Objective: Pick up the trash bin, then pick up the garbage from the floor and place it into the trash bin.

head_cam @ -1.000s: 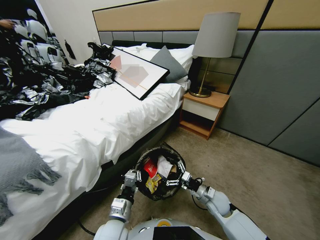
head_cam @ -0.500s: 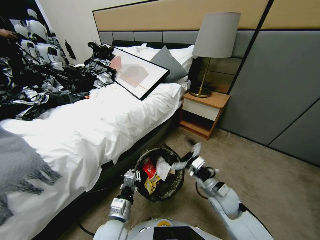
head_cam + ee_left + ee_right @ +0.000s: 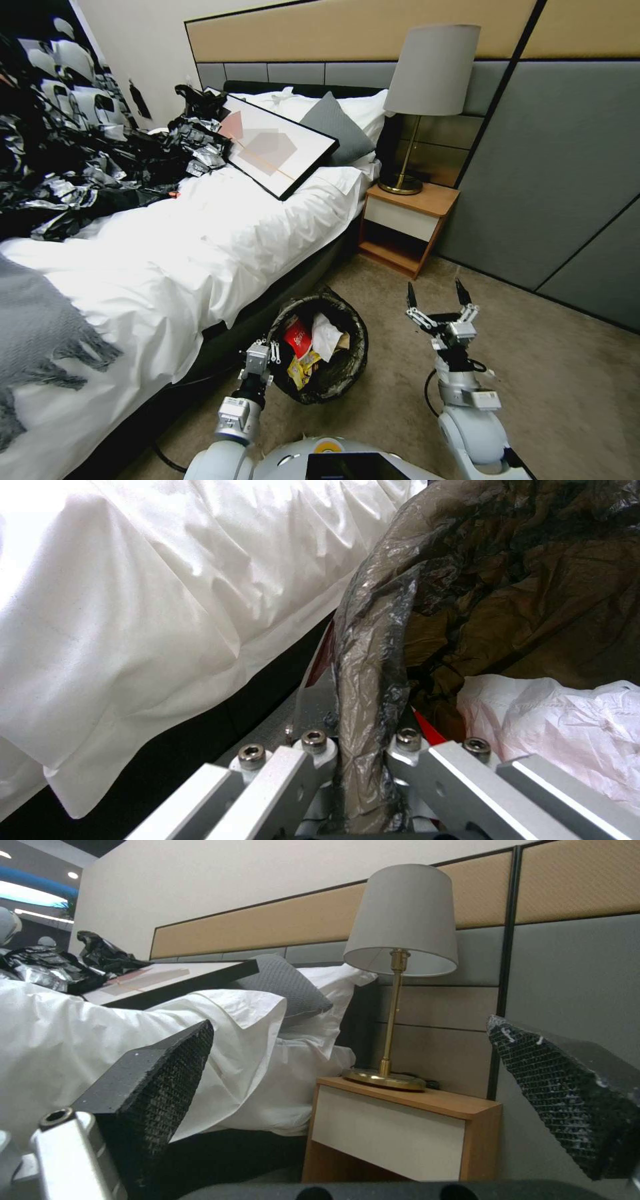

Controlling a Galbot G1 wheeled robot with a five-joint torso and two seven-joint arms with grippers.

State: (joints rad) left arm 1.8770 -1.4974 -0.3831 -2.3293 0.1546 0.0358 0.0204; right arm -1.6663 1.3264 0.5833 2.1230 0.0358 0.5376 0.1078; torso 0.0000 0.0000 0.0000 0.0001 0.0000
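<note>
While the left gripper (image 3: 265, 353) clamps the left rim of the bin (image 3: 357, 340), its jaws drawn tight with one finger inside and one outside the black liner (image 3: 370, 645), the bin hangs tilted beside the bed (image 3: 200, 253), its mouth turned toward the robot. Inside the bin lies the garbage: a red wrapper (image 3: 297, 338), a white tissue (image 3: 325, 335) and a yellow wrapper (image 3: 303, 369) nearest the gripper. In the left wrist view the liner bunches between the metal links, with the tissue (image 3: 553, 725) just past them. To the right of the bin, apart from it, the right gripper (image 3: 437, 297) points upward over the carpet (image 3: 553, 373), jaws spread wide and holding nothing. Beyond the bin stands the nightstand (image 3: 408, 223) with a lamp (image 3: 430, 80) on it.
</note>
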